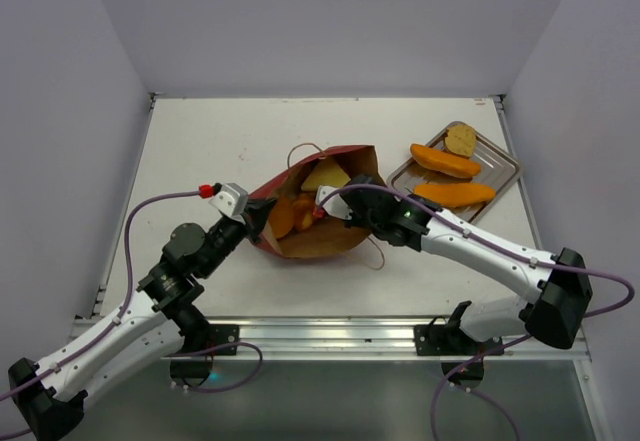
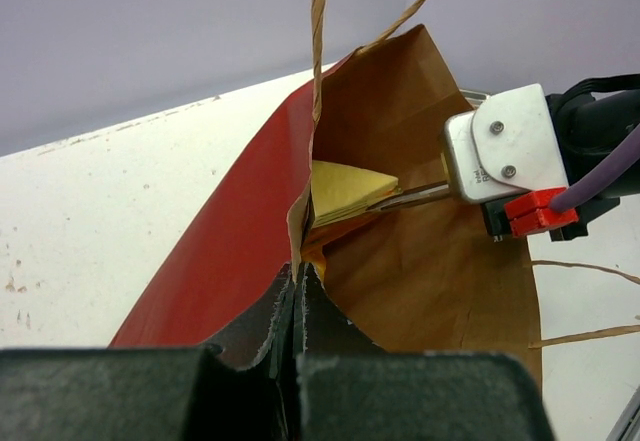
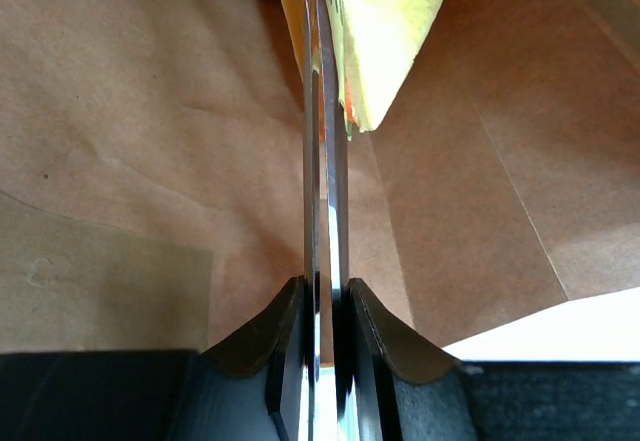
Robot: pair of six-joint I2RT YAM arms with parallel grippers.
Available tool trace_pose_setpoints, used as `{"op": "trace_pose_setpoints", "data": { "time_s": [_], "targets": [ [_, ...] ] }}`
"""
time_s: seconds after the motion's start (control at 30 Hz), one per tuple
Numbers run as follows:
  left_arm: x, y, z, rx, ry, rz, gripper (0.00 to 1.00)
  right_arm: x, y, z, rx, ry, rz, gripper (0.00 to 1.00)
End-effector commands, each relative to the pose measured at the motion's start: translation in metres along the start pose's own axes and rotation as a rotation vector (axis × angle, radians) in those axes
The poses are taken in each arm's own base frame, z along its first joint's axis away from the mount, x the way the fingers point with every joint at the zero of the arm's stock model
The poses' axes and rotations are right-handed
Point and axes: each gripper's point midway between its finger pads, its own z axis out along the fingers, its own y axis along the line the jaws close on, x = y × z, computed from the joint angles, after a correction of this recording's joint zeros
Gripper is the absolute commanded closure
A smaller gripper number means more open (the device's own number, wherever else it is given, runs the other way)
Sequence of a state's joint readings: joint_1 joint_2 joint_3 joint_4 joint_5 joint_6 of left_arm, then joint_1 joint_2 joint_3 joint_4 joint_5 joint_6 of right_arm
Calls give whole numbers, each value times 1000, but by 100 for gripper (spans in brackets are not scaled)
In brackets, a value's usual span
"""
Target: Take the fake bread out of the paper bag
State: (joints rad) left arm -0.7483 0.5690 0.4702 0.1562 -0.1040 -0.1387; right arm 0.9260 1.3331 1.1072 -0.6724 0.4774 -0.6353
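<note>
Nearest to me, the left gripper [image 2: 298,283] is closed on the rim of the paper bag [image 1: 335,242]. It pinches the edge where the red outside meets the brown inside, so the mouth is held open. The bag stands upright in the middle of the table [image 1: 200,141], its opening facing up. A little further in, the right gripper [image 1: 327,199] is reaching inside the mouth. The two thin arms of its metal tongs [image 3: 318,161] are pressed together, right beside a yellow wedge of fake bread [image 1: 326,175]. I cannot tell if any bread is caught between them. Orange pieces [image 1: 282,217] also lie in the bag, near the left rim. I judge that the step in hand is to take hold of the yellow wedge. The next move needs a sure grip on it and then a pull straight out of the mouth, while the left gripper keeps the rim steady. The top view alone shows the far right side, where a silver tray [image 1: 507,162] already carries two orange loaves [image 1: 445,161] and a small round piece [image 1: 461,139]. The left wrist view alone shows the metal tongs meeting the wedge from the side. The right wrist view shows how narrow the gap between them is.
</note>
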Motion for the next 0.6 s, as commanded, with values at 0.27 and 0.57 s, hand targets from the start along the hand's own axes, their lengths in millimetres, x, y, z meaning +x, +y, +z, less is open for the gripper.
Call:
{"op": "trace_pose_setpoints", "data": {
  "time_s": [0.27, 0.57],
  "targets": [
    [-35, 0, 1, -15, -96, -27, 100, -29, -16, -57, -64, -225, 96, 93],
    [-35, 7, 9, -60, -87, -40, 100, -24, -3, -76, -147, -292, 104, 94]
  ]
}}
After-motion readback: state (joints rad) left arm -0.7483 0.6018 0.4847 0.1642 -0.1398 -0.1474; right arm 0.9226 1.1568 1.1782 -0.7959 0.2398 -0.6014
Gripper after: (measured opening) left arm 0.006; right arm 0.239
